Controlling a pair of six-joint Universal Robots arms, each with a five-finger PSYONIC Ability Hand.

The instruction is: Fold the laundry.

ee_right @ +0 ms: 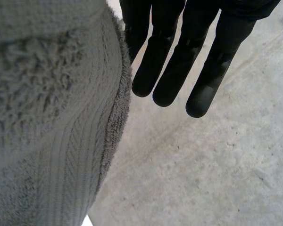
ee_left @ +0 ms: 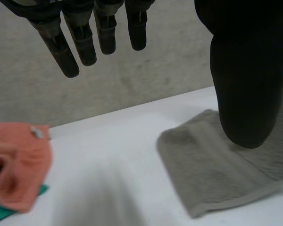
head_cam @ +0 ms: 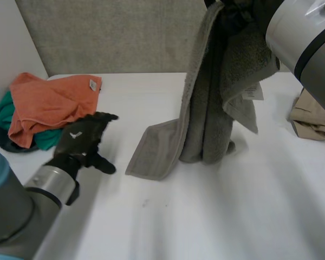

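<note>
Nearest: left arm (head_cam: 21, 200), grey joint under a light-blue cap, low at the desk's near corner. Left robot hand (head_cam: 82, 140) at its end, just above the white desk (head_cam: 222, 216), spread wide, fingers (ee_left: 104, 33) straight, thumb (ee_left: 245, 84) well apart, nothing held.

Surface: desk plain white, matt, a few faint specks toward the near edge. Behind it a grey speckled panel (head_cam: 114, 38); a white wall (head_cam: 11, 38) on the left side.

Labels: white tag (head_cam: 253, 92) sewn to a hanging edge of the grey towel (head_cam: 206, 108), print too small to read. Second small tag (head_cam: 92, 84) at a corner of the orange cloth (head_cam: 46, 103), likewise unreadable.

Task thing: grey towel hanging high over the desk's middle, bunched at the top around the right robot hand (ee_right: 172, 66), right arm (head_cam: 309, 32) beside it. Cannot tell how that hand holds the cloth. Long folds down to the desk; lowest end spread flat on the surface, pointing toward the left robot hand but apart from it. In the left wrist view, that flat end beyond the thumb, not touched.

Other laundry: orange cloth heaped on a teal cloth (head_cam: 4, 115) at the desk's far left, near the left robot hand, apart from it. Beige cloth (head_cam: 314, 122) at the right edge, well apart from the towel.
</note>
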